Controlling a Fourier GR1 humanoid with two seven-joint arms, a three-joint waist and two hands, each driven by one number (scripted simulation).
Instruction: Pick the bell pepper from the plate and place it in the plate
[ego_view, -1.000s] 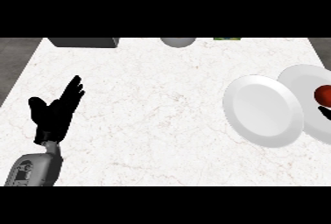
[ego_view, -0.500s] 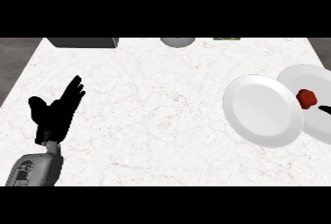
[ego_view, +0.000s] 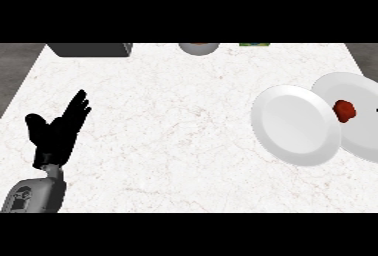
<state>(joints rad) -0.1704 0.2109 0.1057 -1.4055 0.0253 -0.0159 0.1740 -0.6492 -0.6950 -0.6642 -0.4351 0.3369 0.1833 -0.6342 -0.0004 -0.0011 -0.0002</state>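
The counter (ego_view: 184, 100) is carrying two overlapping plates at the right: the near plate (ego_view: 294, 125) and the far plate (ego_view: 362, 95) (holding the bell pepper (ego_view: 344, 110)). The left hand (ego_view: 59, 131) is resting at the left, fingers spread upward.

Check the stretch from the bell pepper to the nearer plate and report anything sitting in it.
Nothing visible does. The bell pepper lies on the far plate, whose left part the near plate overlaps; the near plate's face is bare.

dark box (ego_view: 90, 49), bowl (ego_view: 198, 48), green item (ego_view: 254, 44) along far edge.
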